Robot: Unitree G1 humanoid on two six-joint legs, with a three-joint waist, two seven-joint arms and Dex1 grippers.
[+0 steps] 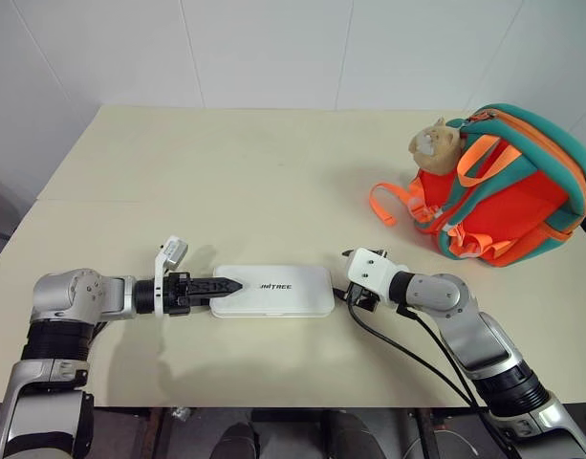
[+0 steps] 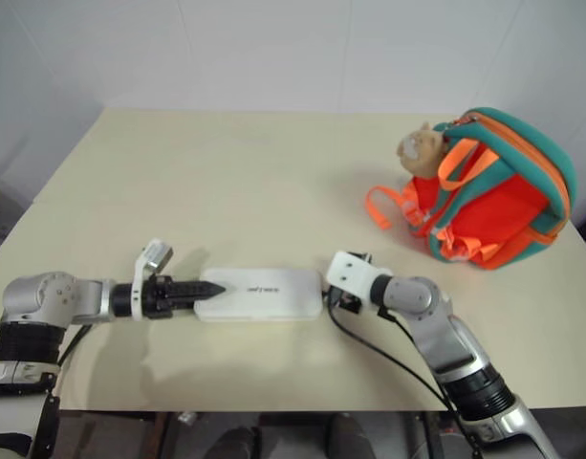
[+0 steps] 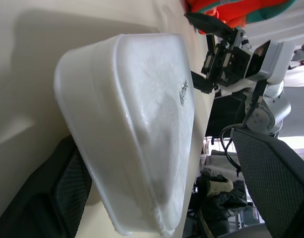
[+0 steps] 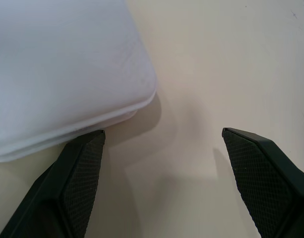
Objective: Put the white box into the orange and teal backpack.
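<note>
A: Both grippers sit at the box ends, jaws apart. Your L gripper straddles the left end; R gripper has one finger just by the right corner, other over bare table. Nothing's clamped yet.

B: Why two-handed?

A: Prob. because the box is long & flat on the table, so pinching from each end suits it.

B: And the backpack?

A: Well apart, far right, lying on its side w/ straps facing you. Can't tell if it's unzipped.

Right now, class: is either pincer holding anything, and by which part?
Nothing is held. Both the left pincer and the right pincer stand open at opposite ends of the white box.
</note>
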